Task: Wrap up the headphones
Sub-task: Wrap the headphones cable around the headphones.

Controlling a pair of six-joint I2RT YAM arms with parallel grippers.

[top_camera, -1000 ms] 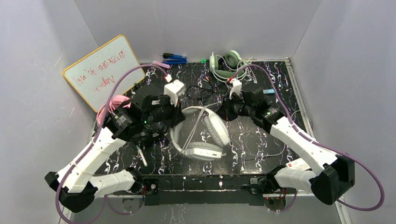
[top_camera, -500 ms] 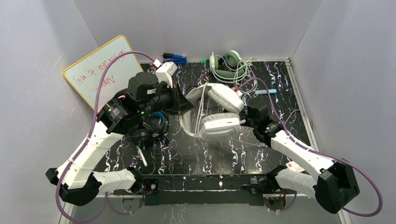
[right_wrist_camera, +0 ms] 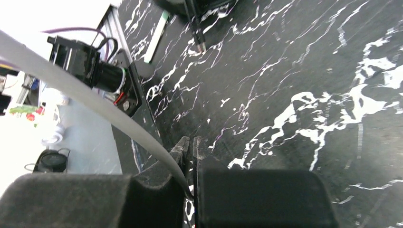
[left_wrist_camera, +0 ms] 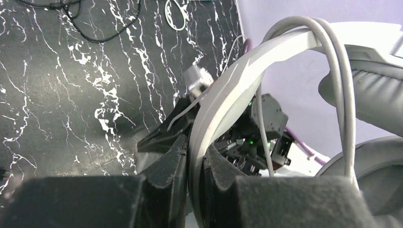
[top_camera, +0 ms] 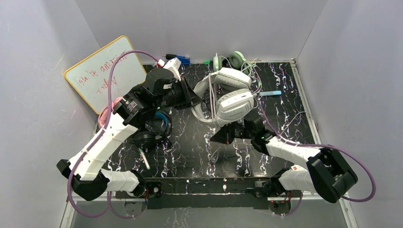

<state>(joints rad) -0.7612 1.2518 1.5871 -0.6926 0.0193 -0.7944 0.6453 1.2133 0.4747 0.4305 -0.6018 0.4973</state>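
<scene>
Yellow-framed whiteboard [top_camera: 102, 71] with red scribble leaned against left wall beside black marbled counter [top_camera: 190, 152]. Blue tool [top_camera: 183, 60] lay at back edge; pale-blue stick [top_camera: 271, 93] lay back-right.

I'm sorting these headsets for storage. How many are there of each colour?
White-grey headphones: 1
Green headphones: 1
Pink headphones: 1, mostly hidden
Black-and-blue headphones: 1
Total: 4

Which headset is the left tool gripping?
The white-grey headset, its headband clamped in the left tool; the green headset, pink headset and black-blue headset lie ungripped.
</scene>
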